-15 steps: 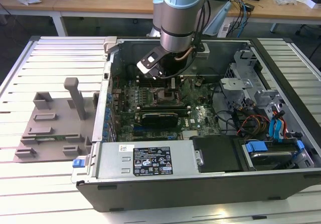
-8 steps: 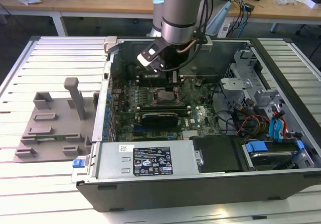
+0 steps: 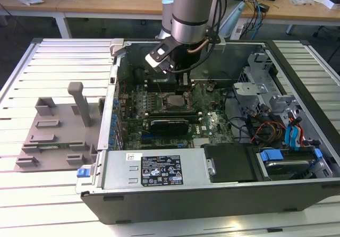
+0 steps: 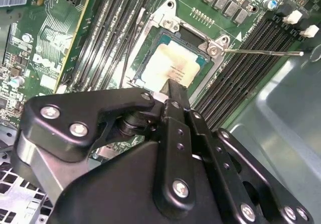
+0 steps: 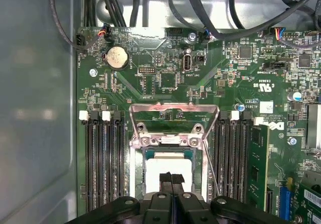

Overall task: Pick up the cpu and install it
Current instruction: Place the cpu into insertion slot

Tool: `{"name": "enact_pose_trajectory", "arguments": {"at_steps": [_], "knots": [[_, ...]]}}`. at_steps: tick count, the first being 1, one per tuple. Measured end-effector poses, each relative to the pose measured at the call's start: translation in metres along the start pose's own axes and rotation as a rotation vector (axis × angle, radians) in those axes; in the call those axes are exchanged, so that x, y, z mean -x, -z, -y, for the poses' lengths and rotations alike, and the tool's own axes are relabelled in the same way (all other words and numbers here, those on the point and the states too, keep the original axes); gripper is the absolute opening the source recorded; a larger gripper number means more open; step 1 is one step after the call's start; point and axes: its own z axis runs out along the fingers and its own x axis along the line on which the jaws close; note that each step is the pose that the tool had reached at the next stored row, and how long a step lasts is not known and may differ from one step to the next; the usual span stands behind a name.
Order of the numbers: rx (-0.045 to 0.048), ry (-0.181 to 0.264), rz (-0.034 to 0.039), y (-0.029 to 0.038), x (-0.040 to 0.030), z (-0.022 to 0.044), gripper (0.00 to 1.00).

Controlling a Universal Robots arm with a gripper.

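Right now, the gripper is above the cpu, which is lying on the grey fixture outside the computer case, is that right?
Not quite. The gripper is above the cpu, but the cpu sits in the socket on the motherboard inside the computer case, not on the grey fixture. Both wrist views show this.

Cluttered wooden desks point(image 3: 95, 4) stand behind a slatted table point(image 3: 64, 61).

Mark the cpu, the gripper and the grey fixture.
cpu point(image 4: 176, 63): second wrist view, middle of its pale metal top.
gripper point(image 5: 171, 178): first wrist view, between its fingertips.
grey fixture point(image 3: 61, 133): exterior view, its flat base.
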Motion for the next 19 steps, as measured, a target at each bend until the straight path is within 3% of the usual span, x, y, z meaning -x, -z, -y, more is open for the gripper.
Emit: {"name": "enact_pose_trajectory", "arguments": {"at_steps": [5,6,7,19], "knots": [[0.0000,0.000,0.0000,0.0037,0.0000,0.0001,0.11],[-0.0001,0.000,0.0000,0.0158,-0.0001,0.0003,0.11],[-0.0001,0.000,0.0000,0.0333,-0.0002,0.0006,0.11],[0.0000,0.000,0.0000,0.0596,-0.0003,0.0011,0.11]]}}
